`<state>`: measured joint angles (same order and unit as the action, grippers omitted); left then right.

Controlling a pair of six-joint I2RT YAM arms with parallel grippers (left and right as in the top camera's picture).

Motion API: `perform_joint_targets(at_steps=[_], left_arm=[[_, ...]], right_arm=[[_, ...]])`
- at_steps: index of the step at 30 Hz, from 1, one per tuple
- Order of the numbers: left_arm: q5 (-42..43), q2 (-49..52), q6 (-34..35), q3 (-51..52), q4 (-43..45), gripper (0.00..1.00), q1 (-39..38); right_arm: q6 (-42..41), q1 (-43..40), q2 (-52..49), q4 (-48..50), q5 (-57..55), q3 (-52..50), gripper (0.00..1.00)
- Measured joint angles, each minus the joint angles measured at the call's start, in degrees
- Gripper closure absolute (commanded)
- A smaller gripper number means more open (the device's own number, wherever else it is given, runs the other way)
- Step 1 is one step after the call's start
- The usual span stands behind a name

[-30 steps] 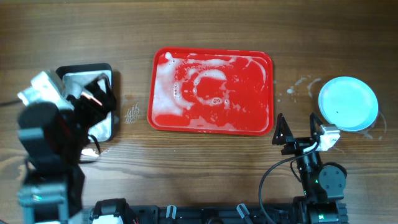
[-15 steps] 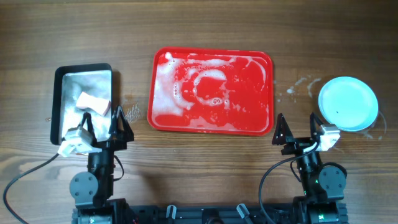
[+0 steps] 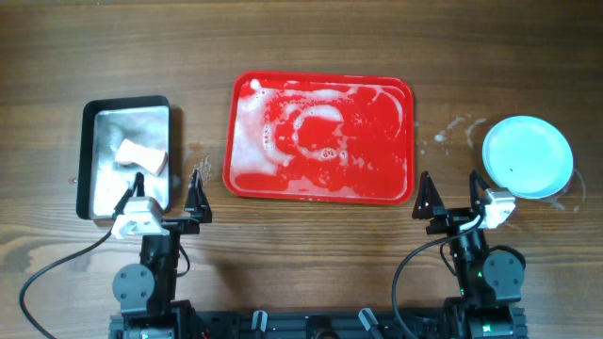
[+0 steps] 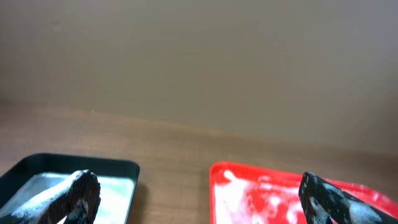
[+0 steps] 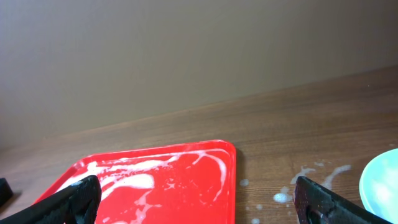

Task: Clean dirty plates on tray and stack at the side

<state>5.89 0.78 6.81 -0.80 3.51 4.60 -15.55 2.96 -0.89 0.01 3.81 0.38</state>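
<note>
The red tray [image 3: 406,185] lies at the table's centre, covered in white soap foam, with no plate on it; it also shows in the left wrist view [image 4: 217,177] and the right wrist view [image 5: 227,186]. The light-cyan plates [image 3: 528,156] sit stacked at the right on the wood; an edge shows in the right wrist view [image 5: 379,186]. My left gripper [image 3: 168,200] is open and empty near the front edge, between the metal tray and the red tray. My right gripper [image 3: 450,196] is open and empty in front of the red tray's right corner.
A black-rimmed metal tray [image 3: 90,121] at the left holds a pale sponge [image 3: 141,155]. Soap splashes [image 3: 450,130] wet the wood between the red tray and the plates. A small foam patch [image 3: 201,172] lies left of the red tray.
My left arm has come down from over the metal tray to a rest pose at the front edge, leaving the sponge in the metal tray. The right arm has not moved.
</note>
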Motion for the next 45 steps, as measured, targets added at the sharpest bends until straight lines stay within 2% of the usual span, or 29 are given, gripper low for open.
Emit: perform_joint_targets(at_steps=[5,45], left_arm=[[0.07,0.02,-1.9,0.22,-7.19,0.0,0.0],[0.07,0.0,-2.25,0.2,-7.19,0.0,0.0]], right_arm=[[0.0,0.0,0.0,0.0,0.0,0.0,0.0],[0.0,0.0,0.0,0.0,0.0,0.0,0.0]])
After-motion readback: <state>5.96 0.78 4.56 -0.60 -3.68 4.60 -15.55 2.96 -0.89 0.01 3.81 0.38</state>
